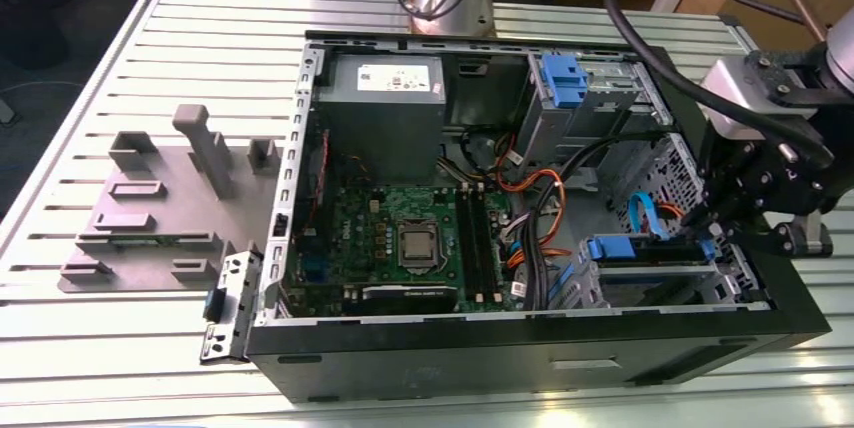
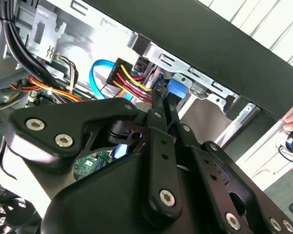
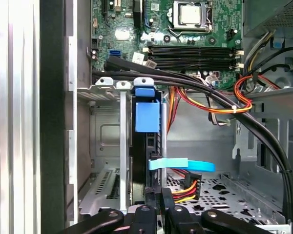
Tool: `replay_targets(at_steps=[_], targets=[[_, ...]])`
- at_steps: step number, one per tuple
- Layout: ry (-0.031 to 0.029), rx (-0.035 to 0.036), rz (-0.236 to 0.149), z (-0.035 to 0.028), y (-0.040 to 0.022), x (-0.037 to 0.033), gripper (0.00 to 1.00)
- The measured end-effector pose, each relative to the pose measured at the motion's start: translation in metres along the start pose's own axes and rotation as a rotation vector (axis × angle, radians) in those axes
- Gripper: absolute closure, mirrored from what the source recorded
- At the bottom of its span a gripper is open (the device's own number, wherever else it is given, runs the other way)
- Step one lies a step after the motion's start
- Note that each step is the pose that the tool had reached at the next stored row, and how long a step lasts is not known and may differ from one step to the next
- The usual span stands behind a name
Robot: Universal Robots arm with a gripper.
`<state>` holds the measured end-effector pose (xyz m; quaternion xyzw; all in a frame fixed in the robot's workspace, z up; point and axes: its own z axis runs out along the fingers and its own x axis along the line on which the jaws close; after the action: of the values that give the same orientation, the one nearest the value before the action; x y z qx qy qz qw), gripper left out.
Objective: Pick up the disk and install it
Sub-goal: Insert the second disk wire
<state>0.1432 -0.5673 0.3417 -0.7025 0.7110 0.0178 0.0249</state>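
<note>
One disk (image 3: 146, 117) stands on edge in the drive cage (image 3: 107, 141) at the computer case's (image 1: 534, 348) corner — long axis running into the bay, blue tab end facing out. Gripper (image 3: 155, 195) fingers are clenched together at its rear edge.

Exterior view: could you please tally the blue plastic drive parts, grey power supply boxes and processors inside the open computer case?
Blue plastic drive parts: 2 (fixed bracket, disk's carrier)
Grey power supply boxes: 1
Processors: 1
Total: 4
</note>
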Motion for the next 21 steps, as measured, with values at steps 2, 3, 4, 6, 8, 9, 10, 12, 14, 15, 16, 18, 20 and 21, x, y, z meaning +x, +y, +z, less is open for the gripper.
replay_targets(at_steps=[2, 3, 4, 6, 8, 9, 10, 12, 14, 15, 16, 18, 20, 21], targets=[[-0.0002, 0.0022, 0.0, -0.0002, 0.0019, 0.0011, 0.84], [-0.0009, 0.0034, 0.0, -0.0002, 0.0031, 0.0013, 0.84], [-0.0015, 0.0042, 0.0, -0.0002, 0.0042, 0.0015, 0.84], [-0.0017, 0.0052, 0.0, -0.0002, 0.0047, 0.0017, 0.84], [-0.0016, 0.0055, -0.001, -0.0002, 0.0047, 0.0019, 0.84], [-0.0016, 0.0055, -0.001, -0.0002, 0.0044, 0.0021, 0.84], [-0.0016, 0.0055, -0.001, -0.0002, 0.004, 0.0022, 0.84], [-0.0016, 0.0055, -0.001, -0.0002, 0.0032, 0.0021, 0.84], [-0.0015, 0.0055, 0.0, -0.0002, 0.002, 0.0022, 0.84], [-0.0015, 0.0055, -0.001, -0.0002, 0.0016, 0.0021, 0.84], [-0.0016, 0.0055, 0.0, -0.0002, 0.0015, 0.0021, 0.84], [-0.0016, 0.0055, 0.0, -0.0002, 0.0015, 0.0021, 0.84], [-0.0016, 0.0055, -0.001, -0.0002, 0.0014, 0.0021, 0.84], [-0.0016, 0.0055, -0.001, -0.0002, 0.0014, 0.0022, 0.84]])
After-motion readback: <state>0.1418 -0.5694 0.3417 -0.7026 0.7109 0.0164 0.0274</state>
